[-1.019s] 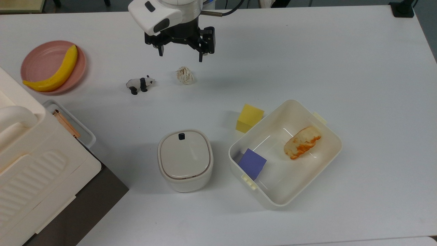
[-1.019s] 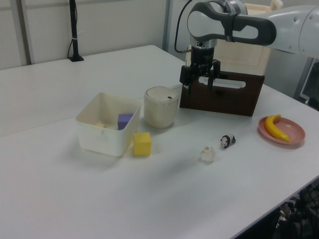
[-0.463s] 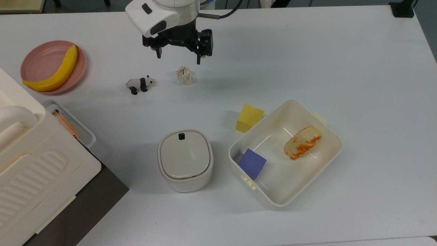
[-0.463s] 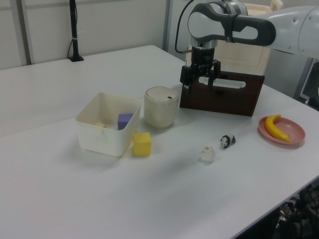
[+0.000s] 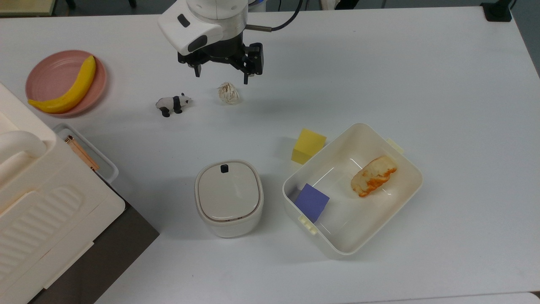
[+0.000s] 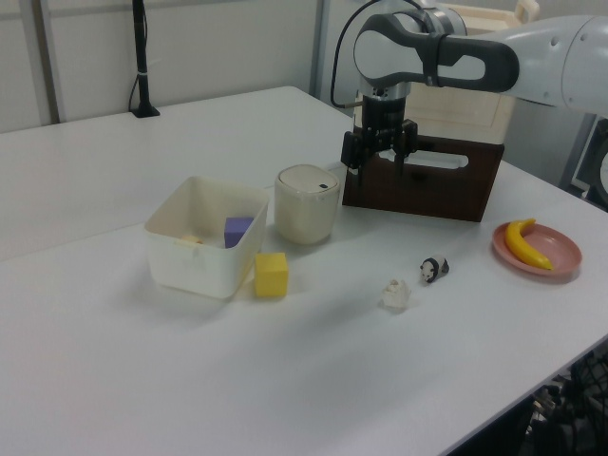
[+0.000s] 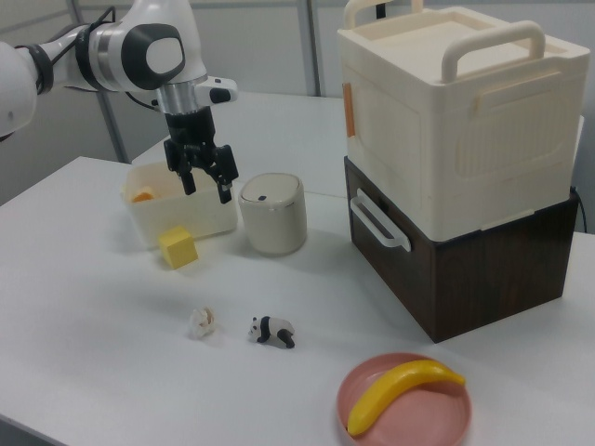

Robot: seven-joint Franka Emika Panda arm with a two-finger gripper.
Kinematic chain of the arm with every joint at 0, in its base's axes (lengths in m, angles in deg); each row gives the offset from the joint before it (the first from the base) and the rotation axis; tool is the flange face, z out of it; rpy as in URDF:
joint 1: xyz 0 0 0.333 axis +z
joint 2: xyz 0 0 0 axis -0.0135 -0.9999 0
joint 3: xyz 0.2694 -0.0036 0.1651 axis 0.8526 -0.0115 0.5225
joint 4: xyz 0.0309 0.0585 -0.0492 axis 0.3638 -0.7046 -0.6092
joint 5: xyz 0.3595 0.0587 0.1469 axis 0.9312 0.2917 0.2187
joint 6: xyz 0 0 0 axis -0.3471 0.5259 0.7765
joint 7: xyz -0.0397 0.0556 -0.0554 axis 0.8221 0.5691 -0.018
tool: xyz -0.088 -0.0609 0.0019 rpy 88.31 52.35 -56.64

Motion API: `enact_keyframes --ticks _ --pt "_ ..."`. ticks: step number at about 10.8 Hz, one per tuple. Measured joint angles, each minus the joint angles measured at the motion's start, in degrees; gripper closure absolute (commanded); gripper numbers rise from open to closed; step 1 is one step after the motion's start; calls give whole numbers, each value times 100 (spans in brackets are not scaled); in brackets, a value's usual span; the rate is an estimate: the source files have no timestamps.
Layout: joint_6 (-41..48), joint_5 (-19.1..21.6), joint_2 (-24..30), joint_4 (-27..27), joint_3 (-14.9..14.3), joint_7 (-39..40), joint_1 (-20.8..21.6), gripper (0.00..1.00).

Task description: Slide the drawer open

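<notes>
Well apart — claw [image 7: 206, 182] open, mid-air, drawer [image 7: 420, 263] off toward the right view's right, shut.

The table [image 5: 422, 63] is smooth, matt white. The drawer [image 7: 437, 269] front shows dark wood grain, its handle [image 7: 376, 223] pale plastic. The case [image 7: 456, 111] above is cream ribbed plastic. The tub [image 5: 405, 198] looks glossy.

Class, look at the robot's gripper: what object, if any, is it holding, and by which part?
Nothing is held. The gripper hangs open above the table, near the crumpled paper ball, well away from the drawer's handle.
</notes>
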Motion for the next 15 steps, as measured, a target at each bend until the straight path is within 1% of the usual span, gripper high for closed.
enact_keyframes --ticks 4,6,7,9,10,11,13,15 --pt "-1 -5 2 7 -5 351 -42 0" --pt "-1 -10 30 42 -10 1022 -206 0" --pt "-1 -35 60 57 -13 1389 -326 2" --pt "-1 -230 101 62 -17 2119 -529 5" --pt "-25 -376 100 60 -17 2468 -581 5" --pt "-225 -515 95 43 -17 2739 -618 8" --pt "-787 -849 70 -49 -67 3026 -645 17" --pt "-1434 -1145 -6 -193 -193 3197 -648 18"
